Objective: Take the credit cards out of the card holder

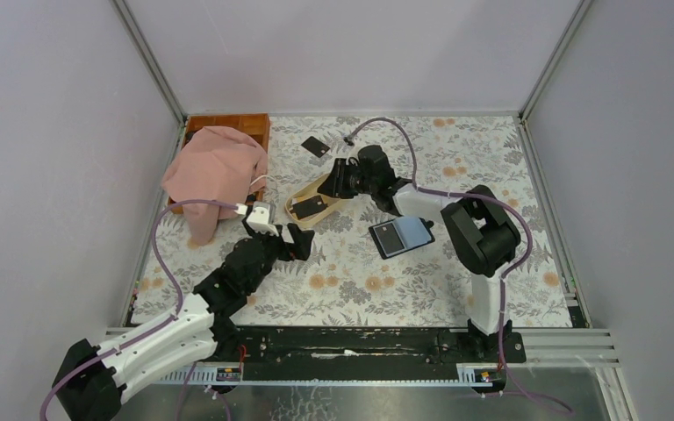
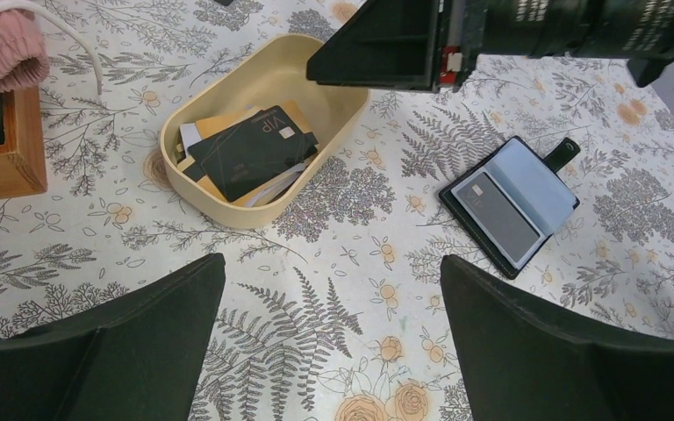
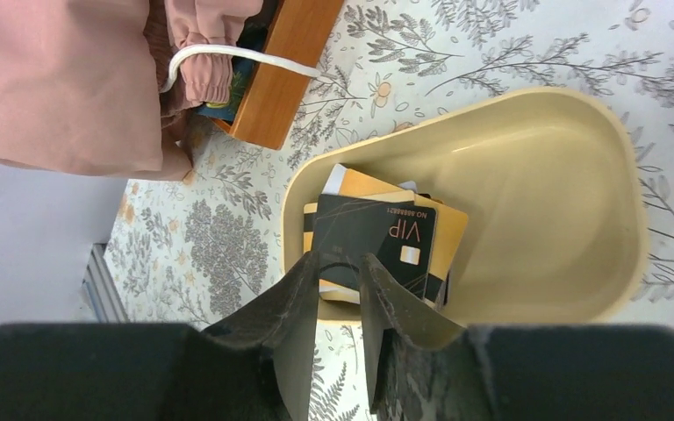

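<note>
1. Wooden box (image 1: 253, 124), far left corner of the table, with a pink cloth (image 1: 215, 171) draped over it.
2. Left gripper (image 2: 332, 263), just near of the dish. Its fingers are spread wide, nothing is between them, and it hangs above the patterned table (image 2: 333, 342).
3. Beige dish (image 2: 228, 217), centre of the table. It holds a black VIP card (image 2: 250, 153) face up on a small stack of orange and white cards.
4. Loose black card (image 1: 315, 146), flat on the table, far of the dish and apart from it.
5. Right gripper (image 3: 340, 267), over the dish. Its fingers are a narrow gap apart and pinch nothing. The tips are well above the VIP card and do not touch it.
6. Card holder (image 2: 535, 184), right of the dish and apart from it. It lies open with the blue-grey inside up. A dark card (image 2: 496, 219) appears to sit in its left half.
</note>
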`<move>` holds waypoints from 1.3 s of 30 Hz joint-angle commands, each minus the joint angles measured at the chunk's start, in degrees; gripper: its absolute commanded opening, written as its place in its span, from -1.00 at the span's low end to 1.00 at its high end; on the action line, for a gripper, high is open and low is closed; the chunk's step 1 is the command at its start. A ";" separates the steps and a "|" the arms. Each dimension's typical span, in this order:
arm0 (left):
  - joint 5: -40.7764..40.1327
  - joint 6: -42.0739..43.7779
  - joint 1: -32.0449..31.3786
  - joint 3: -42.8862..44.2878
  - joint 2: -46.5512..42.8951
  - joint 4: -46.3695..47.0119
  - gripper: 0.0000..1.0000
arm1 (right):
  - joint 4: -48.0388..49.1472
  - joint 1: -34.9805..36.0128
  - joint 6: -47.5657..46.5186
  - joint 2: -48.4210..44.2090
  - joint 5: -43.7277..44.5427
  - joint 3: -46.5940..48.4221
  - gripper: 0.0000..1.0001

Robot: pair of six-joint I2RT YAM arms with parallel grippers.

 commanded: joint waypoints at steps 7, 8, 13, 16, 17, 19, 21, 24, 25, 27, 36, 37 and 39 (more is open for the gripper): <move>4.40 -1.51 -0.25 2.75 4.88 1.79 0.07 | -2.18 -0.13 -4.69 -14.27 11.50 -11.22 -0.61; 6.01 -2.03 -0.20 3.31 6.41 2.61 -0.23 | -2.21 -0.64 -4.65 -15.86 12.38 -13.43 -0.76; 18.04 -7.08 -0.62 6.30 18.92 12.72 -1.00 | 1.09 -6.87 -2.08 -23.69 5.99 -25.49 -1.00; 20.33 -10.37 -3.39 8.72 27.85 20.01 -1.00 | -1.55 -9.32 -3.56 -27.52 6.44 -30.08 -1.00; 20.29 -10.60 -5.22 10.08 30.71 21.68 -1.00 | -2.99 -9.73 -4.29 -28.67 7.24 -31.01 -1.00; 19.56 -10.42 -7.62 13.08 36.30 23.07 -1.00 | -5.44 -10.28 -5.36 -30.52 9.12 -32.85 -1.00; 19.41 -10.70 -8.59 15.91 40.78 24.31 -1.00 | -6.22 -10.72 -5.65 -31.84 10.28 -34.64 -0.99; 20.25 -11.81 -8.66 18.79 46.15 26.60 -1.00 | -7.33 -11.09 -5.94 -33.22 12.71 -36.76 -1.00; 20.76 -11.97 -8.65 19.67 47.43 26.80 -1.00 | -7.67 -11.36 -6.19 -33.53 13.56 -37.26 -1.00; 21.49 -12.53 -8.66 20.58 49.11 27.42 -1.00 | -8.94 -11.77 -6.80 -33.63 15.31 -37.50 -1.00; 22.31 -11.82 -8.48 19.40 48.69 27.58 -1.00 | -12.25 -11.89 -8.32 -31.48 24.12 -39.23 -1.00; 22.56 -11.55 -8.42 19.17 48.47 27.58 -1.00 | -12.20 -11.85 -8.50 -31.41 24.12 -39.39 -1.00; 22.88 -11.18 -8.29 18.95 48.20 27.58 -1.00 | -12.07 -11.88 -8.63 -30.89 23.74 -39.55 -1.00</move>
